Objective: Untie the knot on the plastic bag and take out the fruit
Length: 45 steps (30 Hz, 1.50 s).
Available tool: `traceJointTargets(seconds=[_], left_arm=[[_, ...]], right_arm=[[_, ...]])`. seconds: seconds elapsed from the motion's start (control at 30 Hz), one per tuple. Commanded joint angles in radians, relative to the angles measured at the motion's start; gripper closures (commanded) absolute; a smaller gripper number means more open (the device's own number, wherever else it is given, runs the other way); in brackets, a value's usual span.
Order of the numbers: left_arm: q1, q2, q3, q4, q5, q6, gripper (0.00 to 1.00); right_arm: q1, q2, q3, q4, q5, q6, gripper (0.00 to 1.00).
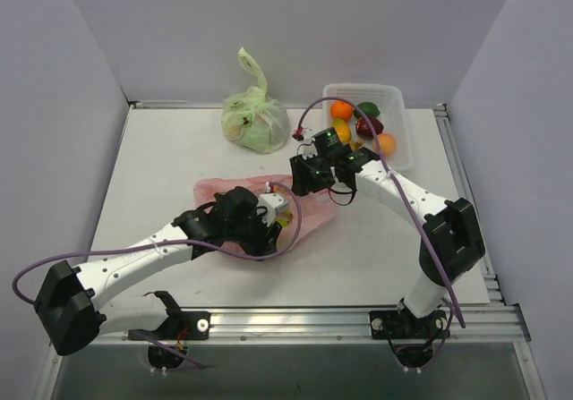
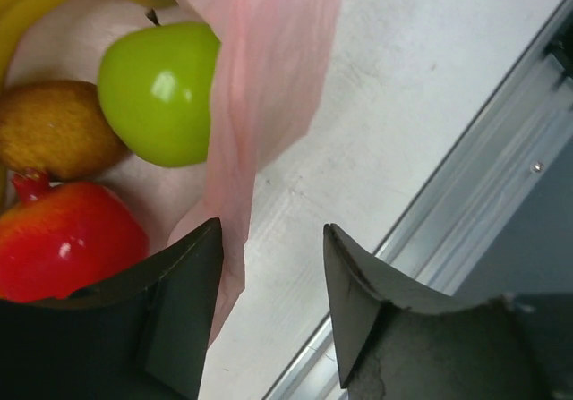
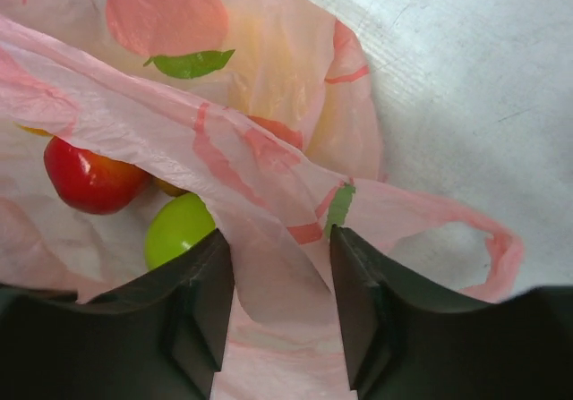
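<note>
Jaws parted, left gripper [image 2: 272,232] and right gripper [image 3: 279,235] straddle bag [image 3: 224,140] film ungripped; a crooked pinch could tear it, spilling fruit [image 2: 157,91].

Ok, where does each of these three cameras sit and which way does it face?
Top external: above and behind the bases, looking down on the table; left arm and right arm show.
Left wrist: on the left wrist, facing the pink bag edge and a green apple; left gripper at the bottom.
Right wrist: on the right wrist, facing down onto the pink bag; right gripper at the bottom.
Shared: both wrist views show the green apple.
</note>
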Motion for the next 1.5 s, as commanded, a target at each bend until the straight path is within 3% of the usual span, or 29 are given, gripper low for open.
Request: traceJointTargets(seconds=[0.0,0.07,0.2,0.3,0.37,0.47,0.57,0.73,0.97,1.13,1.3,1.47], left_arm=[[-0.021,-0.082,-0.022,-0.026,0.073,-0.053,0.43],[-0.032,-0.122,-0.047,-0.033,0.133,-0.082,0.48],[-0.056,-0.154,-0.107,-0.03,0.208,-0.15,0.53],[-0.089,-0.164,-0.127,-0.026,0.23,-0.177,0.54],[-0.093,-0.17,-0.119,-0.027,0.224,-0.187,0.54],[-0.093,-0.191,-0.087,-0.029,0.198,-0.191,0.43],[-0.093,-0.217,-0.053,-0.033,0.15,-0.193,0.3],[-0.092,-0.245,0.016,-0.041,0.097,-0.206,0.09],[-0.092,-0.302,-0.006,-0.043,-0.017,-0.283,0.1],[-0.09,-0.285,-0.059,-0.056,-0.034,-0.348,0.11],[-0.09,-0.262,-0.131,-0.075,-0.048,-0.461,0.11],[-0.09,-0.259,-0.158,-0.084,-0.039,-0.515,0.12]], right_arm=[[-0.027,0.016,0.018,0.057,0.061,0.076,0.62],[-0.039,0.038,0.035,0.057,0.109,0.128,0.73],[-0.042,0.055,0.056,0.055,0.167,0.187,0.78],[-0.039,0.038,0.055,0.052,0.157,0.201,0.75],[-0.031,-0.005,0.042,0.048,0.161,0.195,0.63],[-0.007,-0.083,0.019,0.025,0.19,0.175,0.45],[0.051,-0.164,0.01,-0.012,0.239,0.156,0.36],[0.186,-0.247,-0.004,-0.081,0.335,0.179,0.34],[0.289,-0.283,-0.158,-0.08,0.296,0.284,0.39],[0.297,-0.272,-0.293,-0.076,0.217,0.371,0.5],[0.277,-0.272,-0.416,-0.09,0.168,0.451,0.51],[0.268,-0.264,-0.378,-0.13,0.158,0.431,0.51]])
